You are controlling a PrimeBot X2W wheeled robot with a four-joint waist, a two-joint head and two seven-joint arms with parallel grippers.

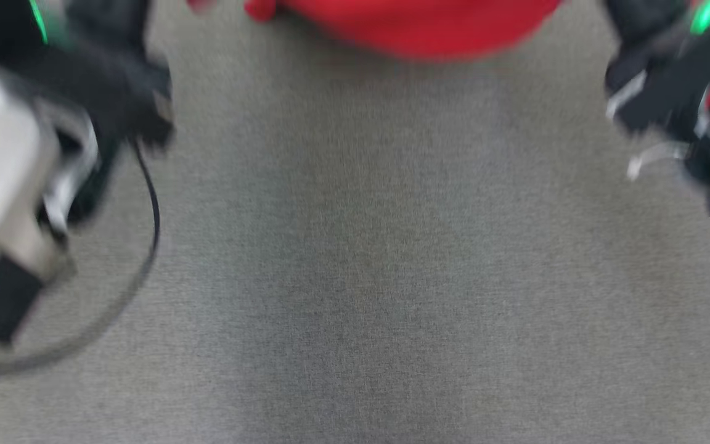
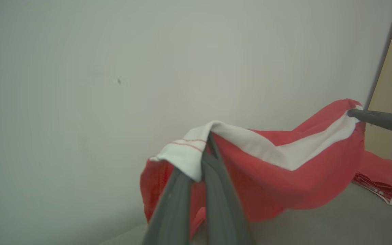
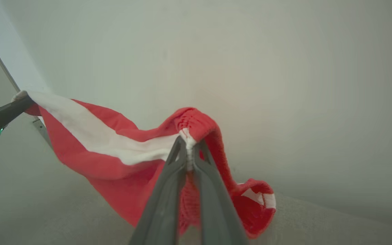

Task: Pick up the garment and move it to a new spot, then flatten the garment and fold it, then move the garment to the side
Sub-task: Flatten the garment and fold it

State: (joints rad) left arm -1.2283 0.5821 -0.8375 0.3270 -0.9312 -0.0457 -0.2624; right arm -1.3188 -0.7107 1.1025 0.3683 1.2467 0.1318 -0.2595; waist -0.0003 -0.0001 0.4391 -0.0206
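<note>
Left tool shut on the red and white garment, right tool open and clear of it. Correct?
No: the right tool is shut on the garment too, as the right wrist view shows. The left tool grips it as stated.

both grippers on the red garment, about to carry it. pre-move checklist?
1. Left gripper shut on the garment at its white band: ok.
2. Right gripper shut on a bunched red-and-white edge: ok.
3. Garment taut between the two grippers: not ok, it sags in the middle.
4. Garment lifted off the grey surface: ok, it hangs in the air.
5. Head view sharp enough to pick a landing spot: not ok, it is blurred.
</note>
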